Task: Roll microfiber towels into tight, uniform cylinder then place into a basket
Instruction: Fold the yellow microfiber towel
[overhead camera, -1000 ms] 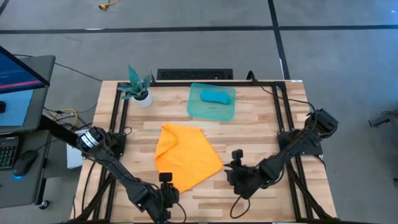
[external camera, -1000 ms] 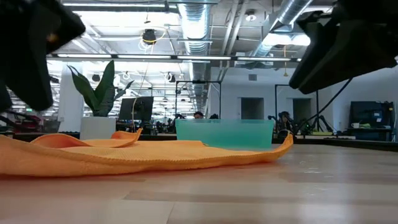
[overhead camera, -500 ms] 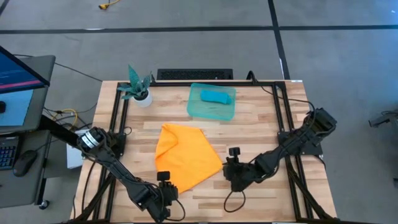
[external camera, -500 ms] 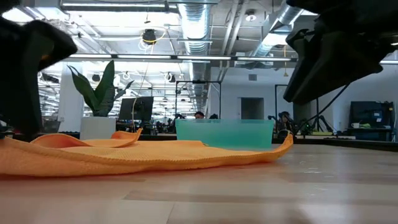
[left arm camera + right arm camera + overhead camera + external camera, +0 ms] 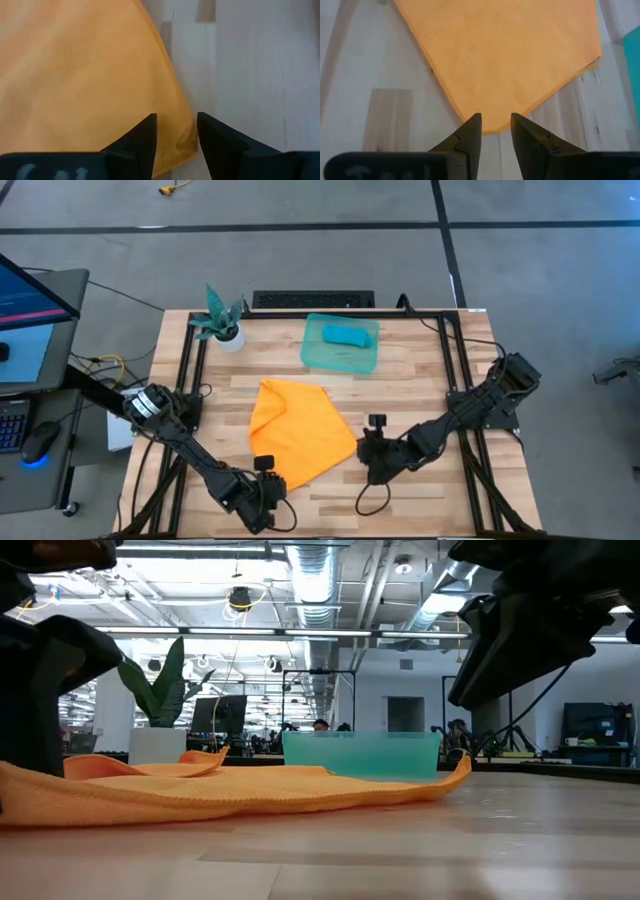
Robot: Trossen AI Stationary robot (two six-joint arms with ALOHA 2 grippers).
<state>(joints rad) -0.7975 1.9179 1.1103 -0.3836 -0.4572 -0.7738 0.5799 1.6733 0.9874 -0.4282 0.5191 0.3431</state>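
The orange towel [image 5: 300,430] lies spread on the table's middle, one far-left corner folded over [image 5: 190,762]. My left gripper [image 5: 176,131] is open and low over the towel's near corner [image 5: 187,145]; it shows as the dark shape [image 5: 40,690] at the left of the low view. My right gripper [image 5: 496,125] is open just short of the towel's right corner [image 5: 492,131] and stands above the table [image 5: 520,640]. The turquoise towel [image 5: 349,334] lies rolled inside the green basket [image 5: 341,358] at the far side. My left gripper's open fingers [image 5: 145,135] stand on either side of the orange towel's near corner, slanting down from the table's near side. Whether they touch the cloth I cannot tell.
A small white pot with a teal plant [image 5: 225,330] stands at the far left. Black frame rails [image 5: 190,370] run along the table's left and right sides. Bare wood lies to the right of the towel [image 5: 420,400].
My left gripper has sunk toward the towel's near corner. My right gripper has gone toward the table's left edge, closer to the towel's right corner, and has rolled a little. The orange towel has stayed where it was.
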